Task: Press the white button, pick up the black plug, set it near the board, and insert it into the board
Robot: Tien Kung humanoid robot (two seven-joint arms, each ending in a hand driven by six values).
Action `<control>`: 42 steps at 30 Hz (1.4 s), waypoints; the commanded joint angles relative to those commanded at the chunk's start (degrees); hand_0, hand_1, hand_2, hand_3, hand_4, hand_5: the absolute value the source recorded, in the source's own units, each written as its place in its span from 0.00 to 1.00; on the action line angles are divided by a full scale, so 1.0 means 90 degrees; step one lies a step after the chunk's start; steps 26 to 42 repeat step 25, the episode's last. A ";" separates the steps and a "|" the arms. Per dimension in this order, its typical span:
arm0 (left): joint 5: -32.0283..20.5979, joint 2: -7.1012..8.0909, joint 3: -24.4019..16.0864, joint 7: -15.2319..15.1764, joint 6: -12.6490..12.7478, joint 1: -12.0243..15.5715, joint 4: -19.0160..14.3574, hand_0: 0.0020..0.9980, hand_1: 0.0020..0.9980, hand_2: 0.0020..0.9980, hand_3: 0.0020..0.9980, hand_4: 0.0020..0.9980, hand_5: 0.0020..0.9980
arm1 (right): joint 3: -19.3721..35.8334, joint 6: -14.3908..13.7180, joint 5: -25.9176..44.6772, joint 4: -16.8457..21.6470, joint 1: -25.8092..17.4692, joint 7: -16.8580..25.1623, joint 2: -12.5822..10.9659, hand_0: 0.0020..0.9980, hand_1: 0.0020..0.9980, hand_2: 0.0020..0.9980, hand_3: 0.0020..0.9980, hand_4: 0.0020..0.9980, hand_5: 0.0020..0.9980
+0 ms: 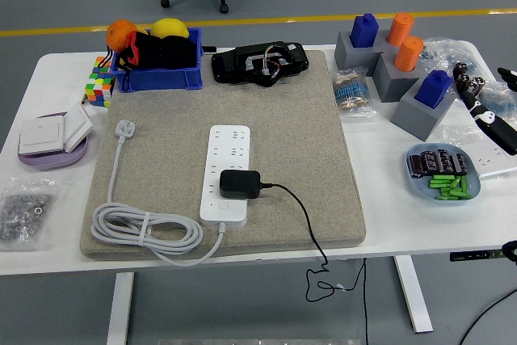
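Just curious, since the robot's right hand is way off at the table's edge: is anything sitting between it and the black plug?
Yes. The light blue dish of small parts lies between the right hand and the black plug on the white power strip.

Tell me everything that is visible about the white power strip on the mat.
The white power strip is a long, flat bar of smooth plastic, lying flat on the grey felt mat, its length running away from the near edge. Socket rows show on its far half. A black plug sits on its near half. Its white cable leaves the near end and coils to the left.
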 joint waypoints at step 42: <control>0.0006 0.0004 -0.0007 -0.0001 0.0000 0.0023 0.0000 0.63 0.63 0.64 0.70 0.56 0.39 | 0.0025 0.0218 -0.0053 0.0010 -0.0006 -0.0128 0.0007 0.96 0.87 0.84 0.81 1.00 0.66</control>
